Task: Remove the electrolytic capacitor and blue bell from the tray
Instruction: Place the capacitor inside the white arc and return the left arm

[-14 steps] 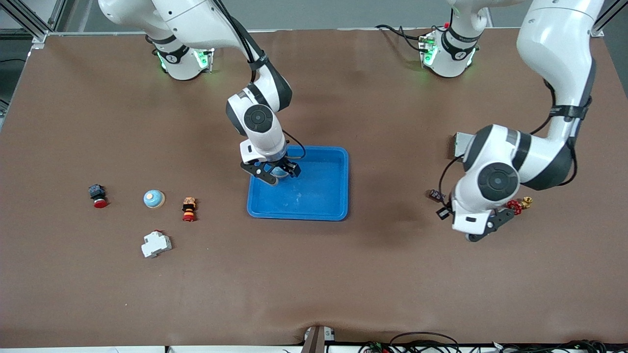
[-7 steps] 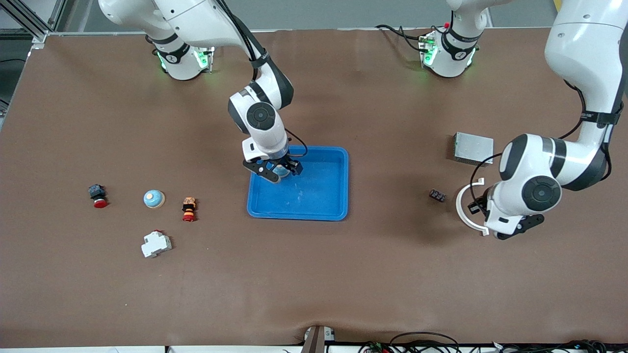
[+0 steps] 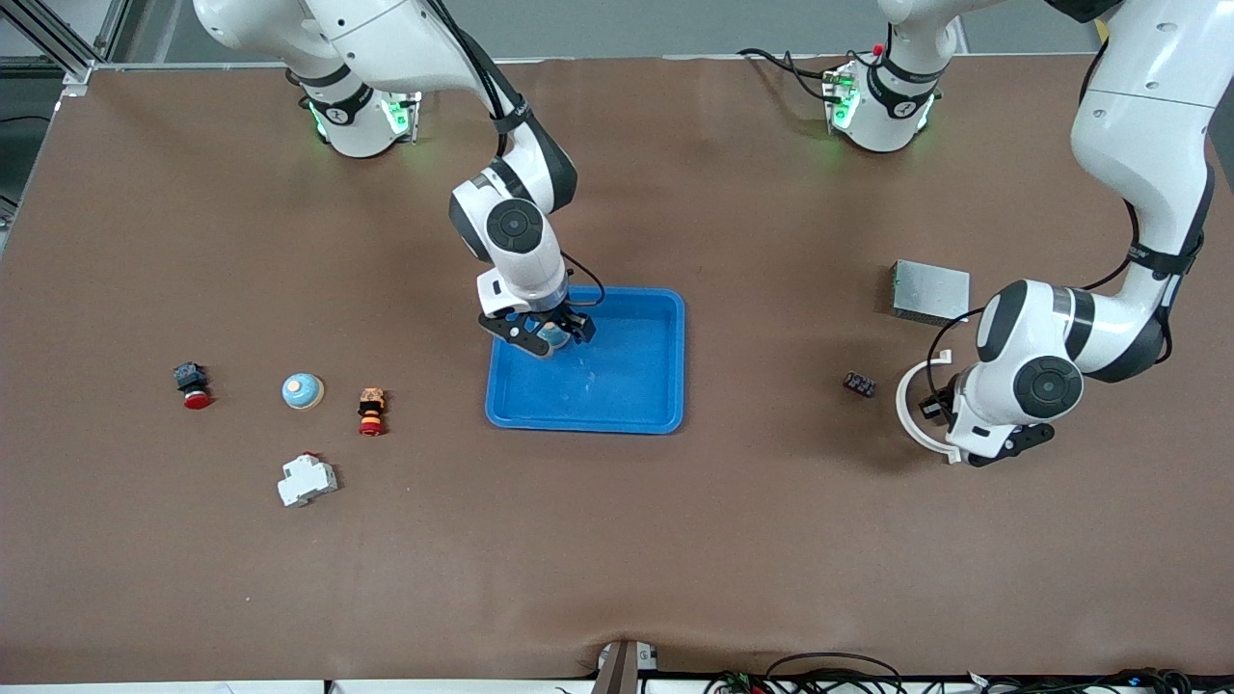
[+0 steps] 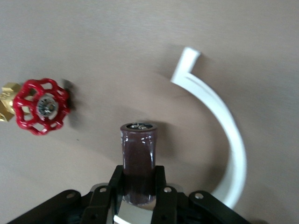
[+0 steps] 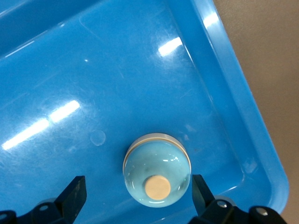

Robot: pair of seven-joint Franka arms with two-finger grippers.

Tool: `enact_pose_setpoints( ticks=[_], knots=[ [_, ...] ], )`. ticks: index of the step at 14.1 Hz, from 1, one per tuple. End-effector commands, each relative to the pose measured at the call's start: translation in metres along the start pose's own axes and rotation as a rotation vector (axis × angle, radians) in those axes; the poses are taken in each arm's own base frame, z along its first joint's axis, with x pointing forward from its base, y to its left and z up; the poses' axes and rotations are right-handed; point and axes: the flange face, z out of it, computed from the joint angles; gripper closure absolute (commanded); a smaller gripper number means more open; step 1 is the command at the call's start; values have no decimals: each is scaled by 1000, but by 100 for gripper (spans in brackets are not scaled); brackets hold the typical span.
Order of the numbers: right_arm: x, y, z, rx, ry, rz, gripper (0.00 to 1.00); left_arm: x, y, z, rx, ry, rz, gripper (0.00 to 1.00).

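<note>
A light blue bell [image 5: 157,175] with a tan knob sits in the blue tray [image 3: 636,386], in the corner toward the right arm's base. My right gripper [image 5: 138,196] is open, one finger on each side of the bell and not touching it; the gripper also shows in the front view [image 3: 545,337]. My left gripper [image 4: 138,179] is shut on a dark brown cylindrical capacitor [image 4: 138,158]. It holds the capacitor above the bare table at the left arm's end [image 3: 998,448]. The capacitor is hidden in the front view.
A second light blue bell [image 3: 303,390], a red button [image 3: 193,384], an orange-red button [image 3: 371,410] and a white breaker [image 3: 308,479] lie toward the right arm's end. Near my left gripper are a white curved strip [image 3: 906,414], a red valve [image 4: 41,106], a small dark part [image 3: 859,384] and a grey box [image 3: 930,291].
My left hand swung toward the left arm's end of the table, uncovering the grey box and the white curved strip, then eased slightly back. My right gripper barely shifted over the tray.
</note>
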Motion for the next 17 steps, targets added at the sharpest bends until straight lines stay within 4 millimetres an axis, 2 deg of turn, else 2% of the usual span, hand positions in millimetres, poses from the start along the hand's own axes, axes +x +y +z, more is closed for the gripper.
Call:
enact_pose_setpoints(
  ticks=[1,2,3,4,6,8,12,15,17],
  knots=[
    [-5,4,-5,4,14,-15,0,-2,-6,-6,9,23,8,100],
    [-5,4,-5,4,14,-15,0,-2,-6,-8,7,27,7,74],
    [-5,4,-4,2,15,-16,0,-2,-6,-9,7,29,5,44],
    [-6,4,-3,-1,17,-23,0,-2,-5,-11,6,32,-5,0],
    [-6,4,-1,-10,24,-35,0,-1,-5,-27,-4,50,-23,0],
    [-6,4,2,-13,24,-36,0,5,-10,-57,-14,97,-23,0],
    [-6,4,2,-12,24,-33,0,6,-16,-141,-54,211,-37,0],
    [-6,5,3,-14,24,-33,0,-8,-14,-214,-51,210,-47,0],
    [-6,5,2,-14,25,-34,0,-10,-22,-251,-32,191,-36,0]
  ],
)
